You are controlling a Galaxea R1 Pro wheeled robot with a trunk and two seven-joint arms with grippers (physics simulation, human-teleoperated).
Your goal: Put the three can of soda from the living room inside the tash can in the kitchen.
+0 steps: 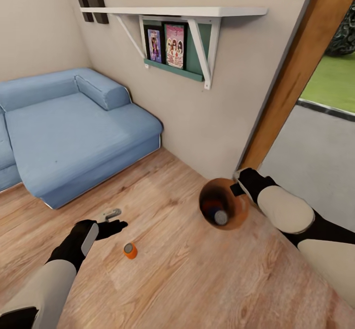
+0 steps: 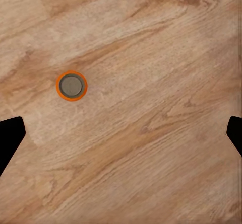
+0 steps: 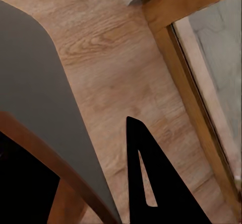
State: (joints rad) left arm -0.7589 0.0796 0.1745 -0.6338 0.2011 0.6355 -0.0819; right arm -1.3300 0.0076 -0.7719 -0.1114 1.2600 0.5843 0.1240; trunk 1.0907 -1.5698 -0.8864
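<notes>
An orange can of soda (image 1: 130,250) stands upright on the wood floor, its silvery top (image 2: 71,85) facing up. My left gripper (image 1: 111,224) hovers well above and beyond it, open, with the black fingertips (image 2: 10,138) far apart and nothing between them. My right gripper (image 1: 240,187) is shut on the rim of the trash can (image 1: 236,210), holding it above the floor. One finger (image 3: 151,183) lies outside the grey wall (image 3: 45,98). Inside the bin is a dark blue can (image 1: 220,217); a darker reddish shape beside it is unclear.
A blue sofa (image 1: 69,127) fills the left. A white wall shelf (image 1: 177,12) with framed pictures hangs on the beige wall ahead. A wood-framed glass door (image 1: 281,92) stands at the right, right beside the bin. Wood floor (image 1: 187,279) stretches in front.
</notes>
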